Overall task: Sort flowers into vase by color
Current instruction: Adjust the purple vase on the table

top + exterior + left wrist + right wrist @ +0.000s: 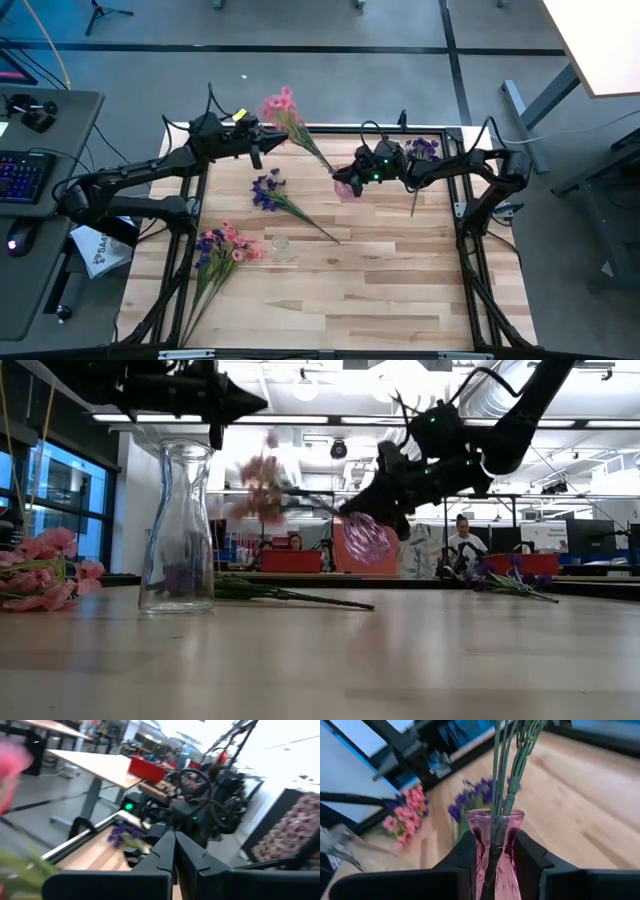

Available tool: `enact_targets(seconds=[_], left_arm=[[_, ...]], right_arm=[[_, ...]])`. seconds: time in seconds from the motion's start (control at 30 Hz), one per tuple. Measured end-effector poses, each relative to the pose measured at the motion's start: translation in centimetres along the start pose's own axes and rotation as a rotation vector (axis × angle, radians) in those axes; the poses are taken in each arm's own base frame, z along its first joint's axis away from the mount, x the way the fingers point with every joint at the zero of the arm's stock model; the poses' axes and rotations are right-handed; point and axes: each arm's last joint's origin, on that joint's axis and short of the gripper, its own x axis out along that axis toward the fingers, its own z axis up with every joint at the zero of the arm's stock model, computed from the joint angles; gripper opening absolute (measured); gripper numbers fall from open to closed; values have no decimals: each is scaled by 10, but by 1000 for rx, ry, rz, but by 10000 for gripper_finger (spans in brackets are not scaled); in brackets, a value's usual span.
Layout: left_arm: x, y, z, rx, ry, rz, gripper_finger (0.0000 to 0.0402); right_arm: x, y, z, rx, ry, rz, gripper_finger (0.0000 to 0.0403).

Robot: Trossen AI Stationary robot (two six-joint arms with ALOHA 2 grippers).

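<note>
My right gripper (pixel 346 179) (pixel 494 839) is shut on a pink glass vase (pixel 496 820) (pixel 367 538), held in the air over the table's middle. A spray of pink flowers (pixel 281 106) (pixel 260 488) stands in it, with the green stems (pixel 501 765) in the vase mouth and the blossoms reaching toward the far left. My left gripper (pixel 258 146) (pixel 174 837) is shut and empty, hovering just beside those blossoms. A clear glass vase (pixel 282 246) (pixel 180 525) stands upright on its base. Purple flowers (pixel 266 190) lie flat on the table. My right gripper pinches the pink vase's neck (pixel 481 845), just below the rim, between its two fingers (pixel 462 852). They come roughly level from the table's right side. The vase is lifted clear of the table and tilted, its mouth toward the left arm.
A mixed pink and purple bunch (pixel 220 246) (pixel 45 565) lies near the table's left edge. Another purple spray (pixel 421 148) (pixel 510 582) lies under the right arm at the far right. Bare wood fills the middle and right of the near half of the table (pixel 380 300).
</note>
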Motion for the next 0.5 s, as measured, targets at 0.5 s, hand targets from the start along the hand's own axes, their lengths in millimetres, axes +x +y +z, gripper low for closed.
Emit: enact_targets(seconds=[0.5], left_arm=[[-35, -30, 39, 31, -300, -62, 0]], right_arm=[[-58, 19, 72, -176, -395, 37, 71]])
